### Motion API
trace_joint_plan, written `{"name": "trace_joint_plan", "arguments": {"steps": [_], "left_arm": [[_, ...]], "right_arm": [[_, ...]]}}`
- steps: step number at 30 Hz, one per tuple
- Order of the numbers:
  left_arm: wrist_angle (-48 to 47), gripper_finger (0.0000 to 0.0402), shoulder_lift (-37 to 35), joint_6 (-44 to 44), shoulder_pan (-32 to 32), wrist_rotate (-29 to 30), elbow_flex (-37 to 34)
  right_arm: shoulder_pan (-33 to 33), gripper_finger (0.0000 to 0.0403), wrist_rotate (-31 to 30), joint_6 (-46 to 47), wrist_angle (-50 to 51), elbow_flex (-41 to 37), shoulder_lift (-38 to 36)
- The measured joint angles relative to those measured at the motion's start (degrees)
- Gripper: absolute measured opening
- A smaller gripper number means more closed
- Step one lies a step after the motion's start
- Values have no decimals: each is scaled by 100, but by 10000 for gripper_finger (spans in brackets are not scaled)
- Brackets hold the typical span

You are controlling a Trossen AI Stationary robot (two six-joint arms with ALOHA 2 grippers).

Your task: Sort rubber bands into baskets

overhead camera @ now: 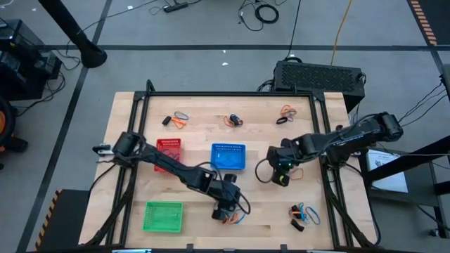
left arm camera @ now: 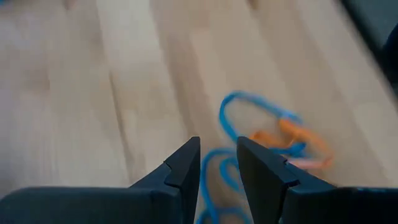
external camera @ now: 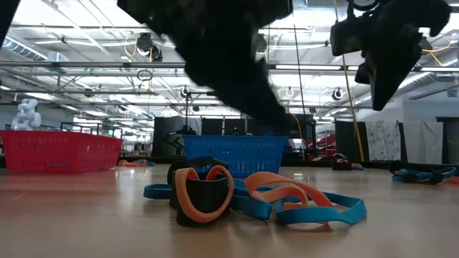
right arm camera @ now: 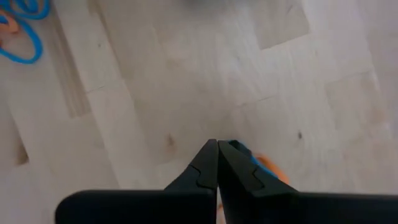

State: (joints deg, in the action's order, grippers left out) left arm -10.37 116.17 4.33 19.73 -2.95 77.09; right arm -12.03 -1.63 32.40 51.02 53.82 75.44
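Pale matt wooden table [overhead camera: 260, 211]

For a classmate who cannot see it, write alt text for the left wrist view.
The left gripper, its fingers slightly apart, hangs over a tangle of blue and orange rubber bands lying on the pale wooden table.

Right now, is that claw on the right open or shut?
Shut. In its own wrist view the right gripper's two dark fingers press together with no gap; something blue and orange shows just behind them.
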Motion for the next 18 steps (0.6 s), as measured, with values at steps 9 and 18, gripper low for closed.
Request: {"name": "trace_joint_plan", "arguments": {"steps": [9,18], "left_arm": [[-499,113,45,423,-4,153,4],[-510,113,200,431,-6,176,-1]], "right_arm": [[-173,0,-303,178,-329,0,0],[-170,0,-312,101,-671,0,0]]}}
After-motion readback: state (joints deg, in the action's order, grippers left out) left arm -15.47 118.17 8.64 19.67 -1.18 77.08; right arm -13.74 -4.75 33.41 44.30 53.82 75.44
